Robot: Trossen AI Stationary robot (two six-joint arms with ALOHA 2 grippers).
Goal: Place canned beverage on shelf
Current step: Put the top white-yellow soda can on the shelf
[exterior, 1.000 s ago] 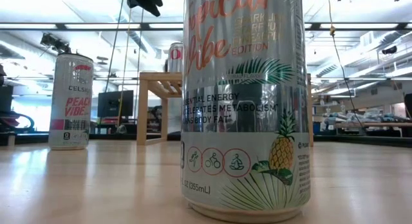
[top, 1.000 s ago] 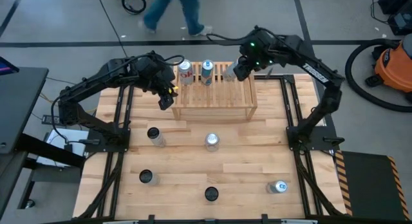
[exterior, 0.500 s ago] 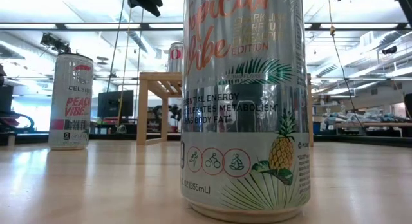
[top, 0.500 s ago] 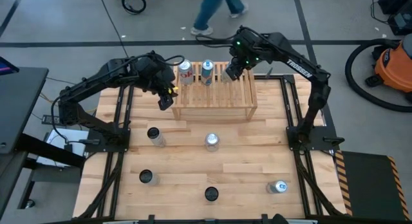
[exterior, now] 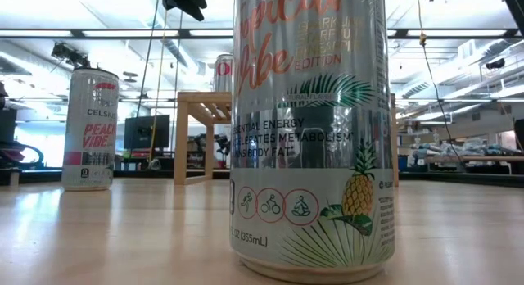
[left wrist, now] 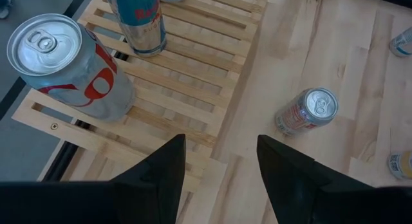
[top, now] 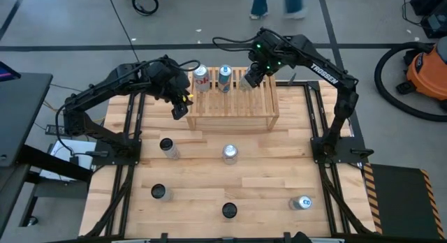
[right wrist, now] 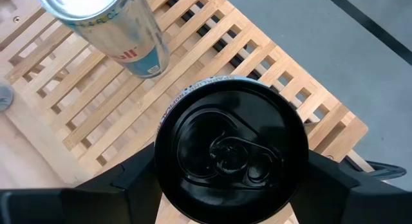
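Little shifts in half a second: from above, the right gripper [top: 250,77] stays clamped on a black-topped can [top: 248,81] over the shelf [top: 234,110], beside two cans already standing there. Low view: the nearest can [exterior: 309,129] reads "Vibe", with a pineapple; another [exterior: 91,129] reads "CELSIUS PEACH VIBE". Left wrist: left gripper [left wrist: 220,179] fingers spread, empty. Right wrist: black lid [right wrist: 230,147] above light slats.

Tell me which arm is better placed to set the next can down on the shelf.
The right. Its fingers hold a black-topped can directly above the shelf slats. The left gripper is open and empty beside the shelf's edge.
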